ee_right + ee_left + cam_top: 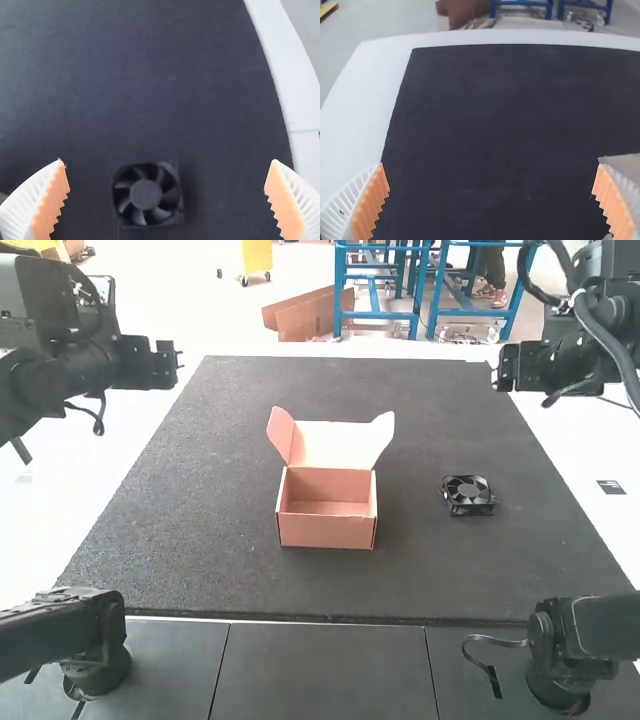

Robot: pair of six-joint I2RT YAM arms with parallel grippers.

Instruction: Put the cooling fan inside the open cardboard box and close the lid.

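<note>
While the cardboard box (327, 508) stands upright near the middle of the black mat (180, 500), its lid (345, 443) is raised at the far side, leaving the top open, and a small side flap (281, 433) juts up at the lid's left corner. The cooling fan (468, 494) lies flat on the mat to the right of the box, apart from it, its blades facing up inside a square black frame. The mat covers most of the white surface (45, 525), which shows as a pale border on both sides.

The left end effector (492, 202) hangs above the far left part of the mat, its white ribbed fingers with orange pads (370, 207) spread wide and holding nothing. Under it lies bare mat, and a pale cardboard edge shows just beside one finger. The right end effector (166, 197) hangs over the right side of the mat, its fingers (287, 200) likewise wide apart and gripping nothing. In the right wrist view the cooling fan (146, 194) sits between those fingers, below them and untouched
</note>
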